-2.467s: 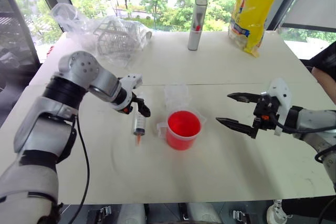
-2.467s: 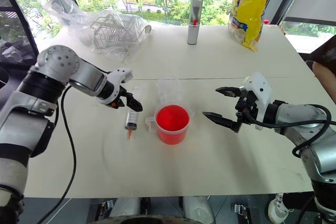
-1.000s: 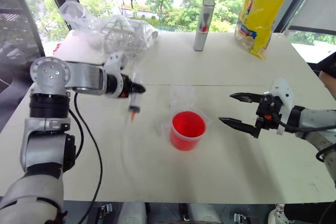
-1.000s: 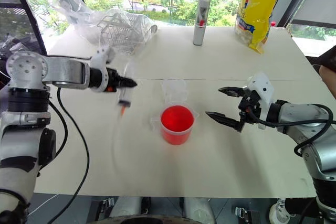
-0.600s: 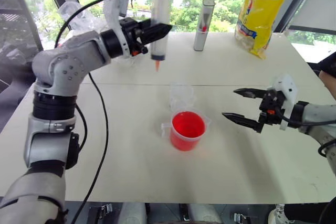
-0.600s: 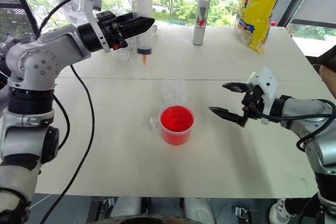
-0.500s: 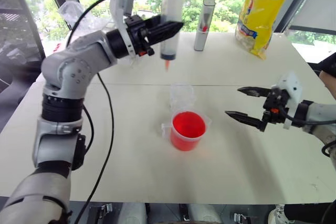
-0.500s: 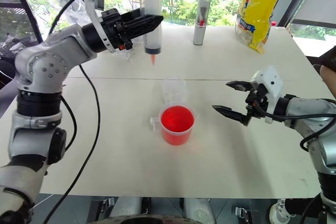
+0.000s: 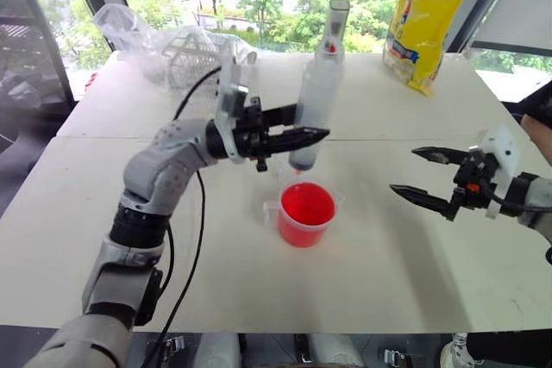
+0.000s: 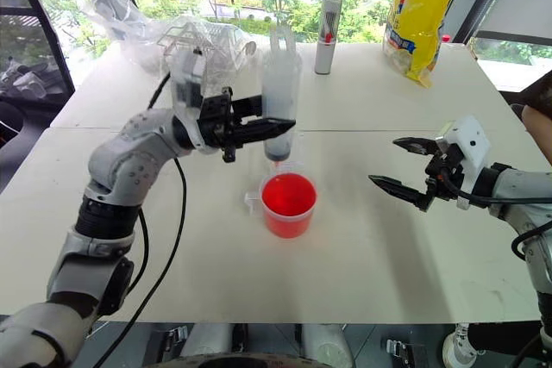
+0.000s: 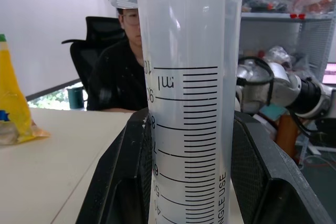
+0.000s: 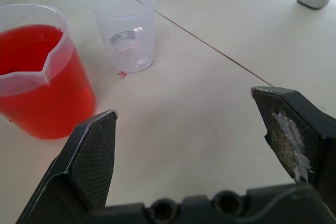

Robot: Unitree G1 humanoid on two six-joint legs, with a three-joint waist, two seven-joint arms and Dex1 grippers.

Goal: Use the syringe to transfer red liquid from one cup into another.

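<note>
My left gripper (image 9: 312, 136) is shut on the syringe (image 9: 312, 109), a clear barrel with a printed scale (image 11: 186, 103), held upright with its tip pointing down. The tip hangs just above the far rim of the handled beaker (image 9: 306, 214), which holds the red liquid (image 10: 287, 195). The small clear cup (image 12: 126, 24) stands empty right behind the beaker; in the eye views the syringe largely hides it. To the right of both cups, my right gripper (image 9: 404, 170) hovers above the table, open, with nothing between its fingers (image 12: 89, 150).
At the table's back stand a grey tube (image 9: 330, 28) with a red mark, a yellow bag (image 9: 429, 15) and a crumpled plastic bag over a wire basket (image 9: 185, 53). A person in dark clothes (image 11: 123, 77) sits beyond the table's right side.
My left arm has swung down and right, carrying the syringe from the left side of the table, up high, to just over the beaker. The right gripper has drifted a little to the right, still open.
</note>
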